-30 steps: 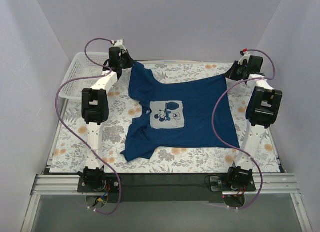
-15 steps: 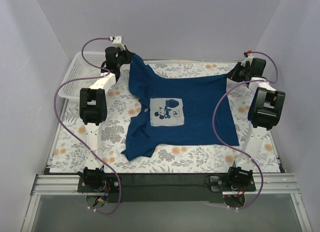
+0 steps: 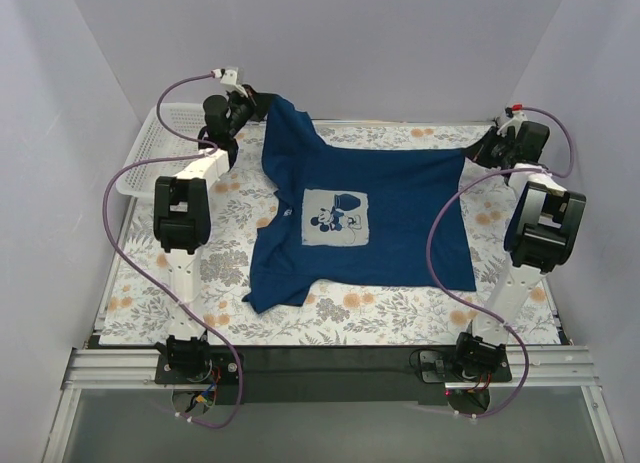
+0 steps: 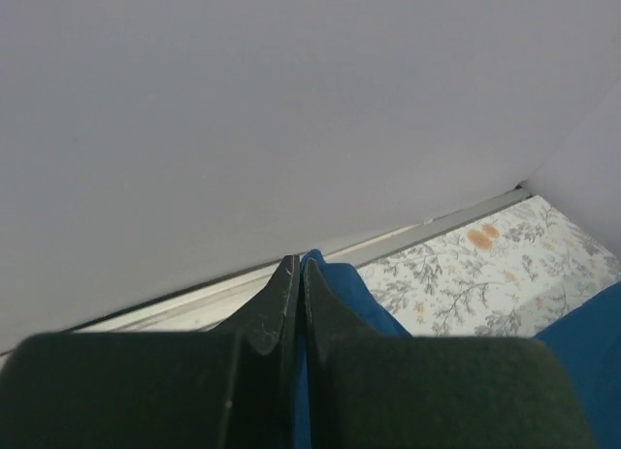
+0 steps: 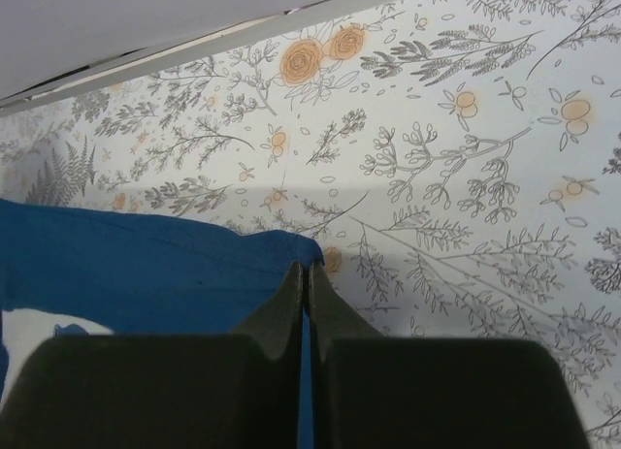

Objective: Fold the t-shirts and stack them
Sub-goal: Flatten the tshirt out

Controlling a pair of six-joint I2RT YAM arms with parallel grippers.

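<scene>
Navy cotton, matte and soft: the t-shirt [image 3: 370, 213] lies print-up over the middle of the table, reaching from about 11 o'clock to 5 o'clock. Pale blue square print [image 3: 335, 218] sits on the chest, a cartoon mouse in dark outline. Far edge drops steeply from the left gripper, then runs in a fairly straight line to the right gripper. The 11 o'clock corner is lifted into a peak off the surface. The near portion lies flat, with one short sleeve [image 3: 275, 283] rumpled at 7 o'clock. Left gripper [image 3: 262, 98] at 11 o'clock has its dark fingers pressed together on that raised corner. In the left wrist view the left gripper [image 4: 296, 265] shows a fold of blue fabric [image 4: 340, 284] running between the closed tips. Right gripper [image 3: 482, 148] at 2 o'clock pinches the opposite far corner low to the table. In the right wrist view the right gripper [image 5: 304, 268] has its tips meeting on the blue corner [image 5: 281, 243]. Tablecloth [image 3: 400, 308] is white, smooth, printed with grey fern sprigs and orange blooms. White plastic mesh basket [image 3: 160, 128] stands at 10 o'clock, rectangular with an open lattice wall, just beside the left arm; its contents cannot be made out. Purple cables [image 3: 125, 238] loop along both white arms.
</scene>
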